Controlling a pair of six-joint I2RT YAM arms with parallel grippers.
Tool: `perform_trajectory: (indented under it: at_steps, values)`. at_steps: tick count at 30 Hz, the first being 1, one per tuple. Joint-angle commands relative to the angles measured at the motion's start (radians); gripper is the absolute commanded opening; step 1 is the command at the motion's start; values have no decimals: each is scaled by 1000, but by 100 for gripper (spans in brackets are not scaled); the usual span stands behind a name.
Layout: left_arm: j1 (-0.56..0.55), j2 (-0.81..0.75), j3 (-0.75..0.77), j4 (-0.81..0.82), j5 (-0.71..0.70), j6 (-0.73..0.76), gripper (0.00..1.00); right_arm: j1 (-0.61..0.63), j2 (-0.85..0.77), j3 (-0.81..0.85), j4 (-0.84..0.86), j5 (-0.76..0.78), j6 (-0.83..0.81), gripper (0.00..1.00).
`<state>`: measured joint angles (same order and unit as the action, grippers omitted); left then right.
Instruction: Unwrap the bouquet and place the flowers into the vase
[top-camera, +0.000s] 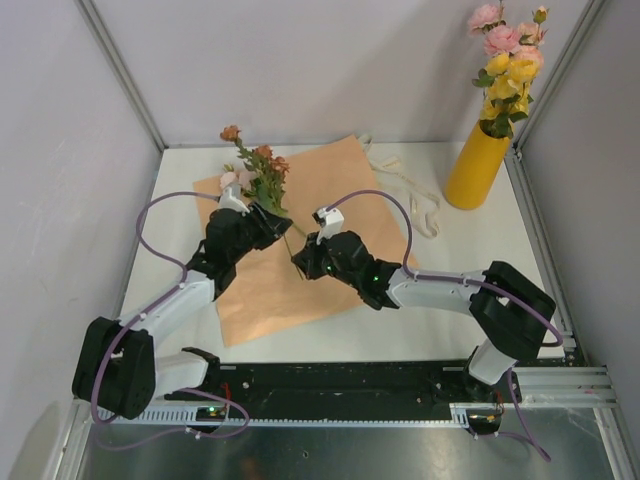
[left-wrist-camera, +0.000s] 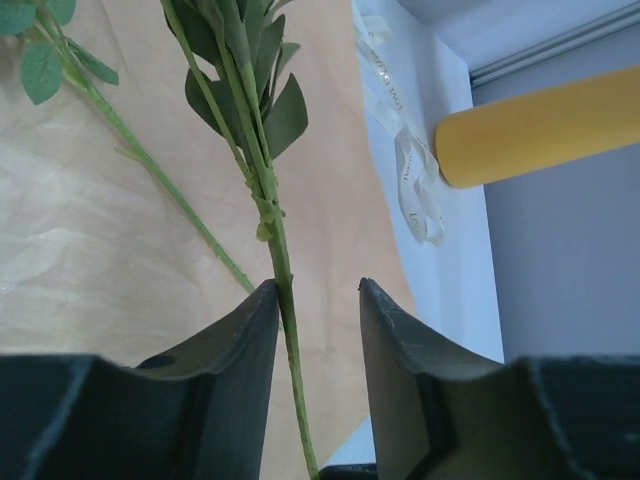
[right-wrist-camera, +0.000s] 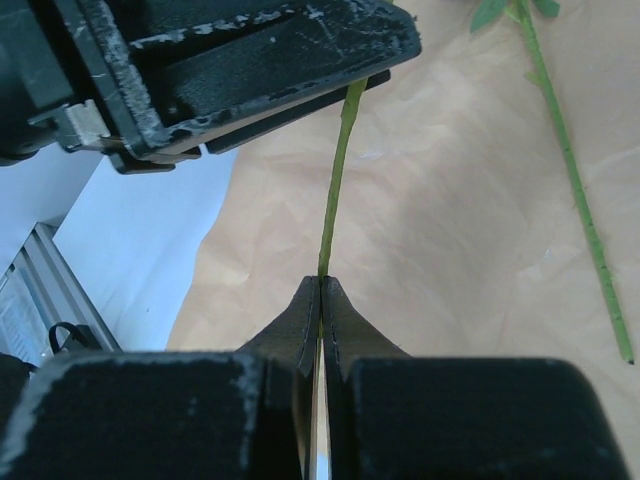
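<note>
The bouquet's peach-orange paper (top-camera: 300, 285) lies spread flat on the table. Rust-brown and pink flowers (top-camera: 262, 170) lie at its far left. The mustard-yellow vase (top-camera: 476, 165) stands at the back right and holds pink and yellow flowers (top-camera: 508, 65). My right gripper (right-wrist-camera: 321, 280) is shut on the lower end of a thin green stem (right-wrist-camera: 338, 170). My left gripper (left-wrist-camera: 318, 290) is open around the same stem (left-wrist-camera: 283, 270) higher up. The stem rests against its left finger (left-wrist-camera: 240, 340), and a gap shows on the other side. A second leafy stem (left-wrist-camera: 150, 170) lies on the paper.
The cream ribbon (top-camera: 415, 200) lies loose on the white table between the paper and the vase. Grey walls with metal posts close in the back and both sides. The two grippers (top-camera: 272, 222) (top-camera: 300, 262) are close together over the paper's middle.
</note>
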<state>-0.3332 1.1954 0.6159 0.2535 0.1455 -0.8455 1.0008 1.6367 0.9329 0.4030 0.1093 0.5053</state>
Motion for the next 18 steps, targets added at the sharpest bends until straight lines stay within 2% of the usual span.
perform_trajectory:
  at_steps: [1,3,6,8,11,14,18]
  values:
    - [-2,3,-21,53,12,-13,39,23,-40,-4,59,26,1,0]
    - [-3,-5,-29,55,12,-13,31,27,-41,-3,56,30,-2,0]
    - [-3,-34,-39,57,10,-7,12,30,-41,-4,52,26,-3,0]
    - [-3,-73,-44,57,9,4,3,31,-41,-5,51,18,-2,0]
    - [-3,-130,-42,57,30,37,0,31,-59,-3,37,16,0,7]
    - [-3,-201,-40,41,60,70,0,27,-99,-3,-1,39,-3,23]
    - [-6,-298,-34,-65,97,108,0,-5,-159,-3,-56,40,8,44]
